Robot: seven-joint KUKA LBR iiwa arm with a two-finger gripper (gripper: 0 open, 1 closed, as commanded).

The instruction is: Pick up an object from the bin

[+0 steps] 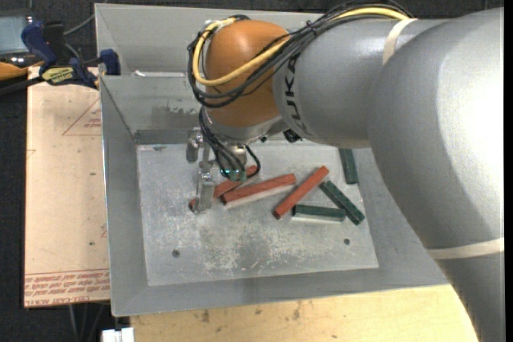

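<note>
My gripper [205,193] hangs below the orange wrist cover, low over the left middle of the bin floor. Its tip is across a red bar that slants to the back right, just left of a long red bar [258,188] that lies nearly level, pointing right. The left end of the bar behind the fingers shows just left of the tip, on the floor. A third red bar [301,192] lies slanted to the right of the level one, with its upper end pointing to the back right.
Three dark green bars lie on the right: one flat [318,212], one slanted [343,201] and one near the right wall [349,166]. The arm covers the bin's right and back. Bare floor lies at the front and left.
</note>
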